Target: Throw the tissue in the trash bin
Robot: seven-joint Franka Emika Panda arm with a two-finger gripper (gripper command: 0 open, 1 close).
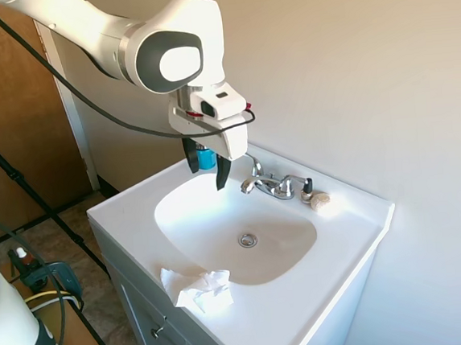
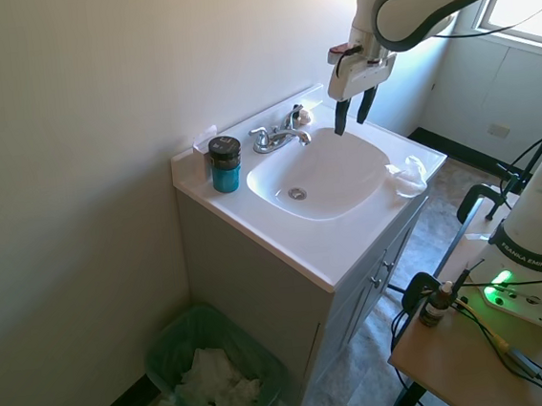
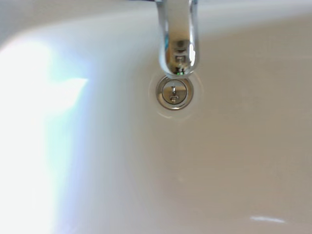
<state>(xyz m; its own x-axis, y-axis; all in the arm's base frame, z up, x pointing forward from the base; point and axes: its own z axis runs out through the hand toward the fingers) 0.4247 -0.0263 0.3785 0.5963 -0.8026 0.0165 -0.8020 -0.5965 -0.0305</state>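
You are at the approach step: nothing is picked up yet. The end effector hangs in the air above the middle of the sink basin, in front of the faucet, with its fingers spread apart and nothing between them; it touches nothing. The tissue lies crumpled on the front rim of the worktop, well apart from the end effector and lower down.

To do this well, carry the end effector over the basin toward that front rim before you descend, so the fingers stay clear of the faucet. Centre the open fingers over the tallest part of the crumple, not its flat trailing corner, and come straight down until the tips are just at the worktop surface. The tissue is soft and should crush easily, so close fully; a partial close would likely let it slip out.

The wrist view shows only the spout and the drain, so take your alignment from the exterior views for now.

The trash bin sits on the floor beside the vanity, far below and on the side away from the tissue; lift well clear of the worktop edge before you swing toward it.
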